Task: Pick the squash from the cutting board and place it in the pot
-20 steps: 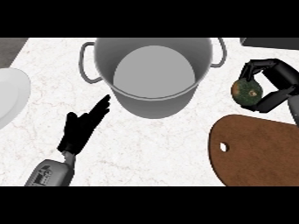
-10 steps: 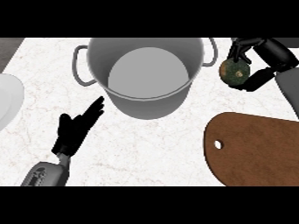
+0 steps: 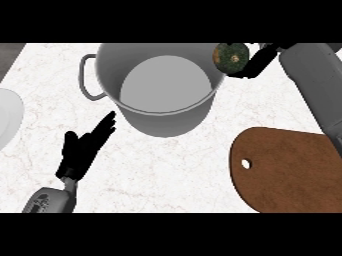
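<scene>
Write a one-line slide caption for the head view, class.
Right hand holds the squash at the pot rim; cutting board bare, left hand open.

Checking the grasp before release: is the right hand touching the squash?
Touching. The head view shows the right hand with its fingers curled against the squash, holding it at the pot rim.

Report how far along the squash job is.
Done: the squash is off the cutting board, which lies bare. In hand: the right robot hand holds it at the pot's upper right rim. Left: releasing it inside the pot. The left robot hand rests open on the counter.
</scene>
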### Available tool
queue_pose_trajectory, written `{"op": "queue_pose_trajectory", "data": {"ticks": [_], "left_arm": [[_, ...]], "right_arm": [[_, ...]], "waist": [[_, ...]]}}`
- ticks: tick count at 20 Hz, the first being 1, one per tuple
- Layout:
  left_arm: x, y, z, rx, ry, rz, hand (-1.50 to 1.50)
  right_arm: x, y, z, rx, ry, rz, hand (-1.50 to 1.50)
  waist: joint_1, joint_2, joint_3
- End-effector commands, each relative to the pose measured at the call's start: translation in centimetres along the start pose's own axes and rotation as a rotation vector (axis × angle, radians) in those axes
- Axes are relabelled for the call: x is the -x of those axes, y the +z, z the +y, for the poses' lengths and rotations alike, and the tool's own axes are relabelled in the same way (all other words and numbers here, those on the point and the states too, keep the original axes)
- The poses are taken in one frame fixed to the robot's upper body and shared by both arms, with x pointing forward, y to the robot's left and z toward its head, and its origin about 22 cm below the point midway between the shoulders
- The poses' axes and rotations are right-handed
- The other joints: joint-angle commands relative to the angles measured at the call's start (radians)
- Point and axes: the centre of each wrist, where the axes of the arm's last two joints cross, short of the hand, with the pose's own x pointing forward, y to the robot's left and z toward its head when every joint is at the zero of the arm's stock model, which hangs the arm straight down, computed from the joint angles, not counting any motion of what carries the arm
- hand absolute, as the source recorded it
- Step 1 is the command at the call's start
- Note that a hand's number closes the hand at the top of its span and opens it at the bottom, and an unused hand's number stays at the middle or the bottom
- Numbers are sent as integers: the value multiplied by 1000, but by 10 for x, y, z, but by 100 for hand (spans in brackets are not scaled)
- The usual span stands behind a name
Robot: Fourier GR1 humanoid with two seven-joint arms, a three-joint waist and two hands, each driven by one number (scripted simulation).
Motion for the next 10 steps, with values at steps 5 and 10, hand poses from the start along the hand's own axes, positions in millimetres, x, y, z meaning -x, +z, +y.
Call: {"op": "queue_pose_trajectory", "data": {"ticks": [5, 10], "left_arm": [[3, -7, 13, 10, 6, 4, 0], [0, -8, -9, -19, 0, -2, 0]], "right_arm": [[-48, -75, 41, -112, 156, 13, 150], [-47, -87, 81, -187, 241, 9, 150]], "waist": [[-4, 4, -1], [0, 4, -1]]}}
